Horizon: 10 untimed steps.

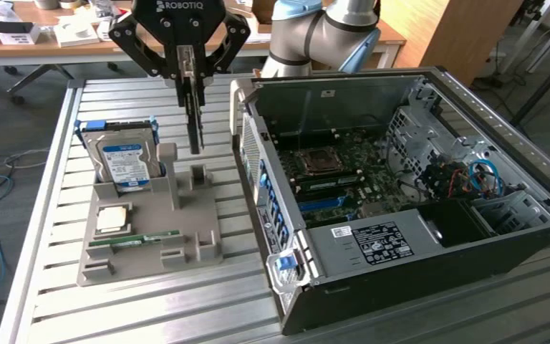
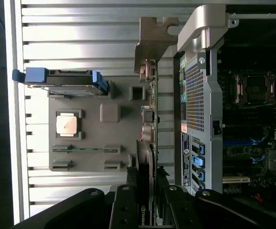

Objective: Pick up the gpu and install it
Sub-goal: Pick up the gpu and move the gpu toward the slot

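Observation:
The gpu [image 1: 195, 118] hangs edge-on as a thin dark card, with my gripper [image 1: 188, 74] shut on its upper edge. It is lifted clear of the grey holder [image 1: 187, 231], above the holder's side nearest the computer case. In the wrist view the gpu [image 2: 146, 143] runs away from my gripper [image 2: 146, 193] and ends in its pale silver bracket [image 2: 153, 45]. The open computer case [image 1: 351, 247] lies on its side at the exterior view's right, and its motherboard [image 1: 337, 175] faces up. The card is outside the case, close to its rear panel [image 2: 197, 119].
The grey holder carries a silver hard drive [image 1: 124, 159] with blue rails, a square processor [image 1: 112, 218] and a narrow green memory stick [image 1: 147, 238]. Everything rests on a slatted aluminium table [image 1: 160, 308]. A cluttered wooden desk [image 1: 26, 43] stands behind.

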Each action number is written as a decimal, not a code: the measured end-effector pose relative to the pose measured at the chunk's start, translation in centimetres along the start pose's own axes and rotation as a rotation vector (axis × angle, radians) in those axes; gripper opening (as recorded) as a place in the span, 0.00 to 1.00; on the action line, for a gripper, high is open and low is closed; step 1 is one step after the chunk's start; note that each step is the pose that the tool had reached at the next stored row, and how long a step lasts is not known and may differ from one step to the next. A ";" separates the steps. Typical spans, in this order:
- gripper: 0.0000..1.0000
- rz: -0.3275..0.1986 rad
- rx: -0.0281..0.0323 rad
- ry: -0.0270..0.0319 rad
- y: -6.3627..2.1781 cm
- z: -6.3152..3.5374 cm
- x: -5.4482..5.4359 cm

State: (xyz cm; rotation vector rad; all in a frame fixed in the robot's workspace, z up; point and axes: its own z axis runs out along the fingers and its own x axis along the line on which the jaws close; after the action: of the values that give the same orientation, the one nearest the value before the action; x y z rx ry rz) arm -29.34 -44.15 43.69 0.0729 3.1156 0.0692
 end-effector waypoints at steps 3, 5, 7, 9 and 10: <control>0.26 0.000 0.0001 0.0001 0.00 -0.13 0.0; 0.26 0.000 0.0001 0.0000 0.01 -0.25 0.0; 0.26 0.000 0.0000 -0.0001 0.01 -0.25 0.0; 0.26 0.000 -0.0001 -0.0001 0.01 -0.25 0.0; 0.26 0.000 0.0000 -0.0001 0.01 -0.25 0.0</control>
State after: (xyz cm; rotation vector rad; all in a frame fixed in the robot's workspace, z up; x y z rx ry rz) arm -29.34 -44.15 43.94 0.0729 3.1155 0.0692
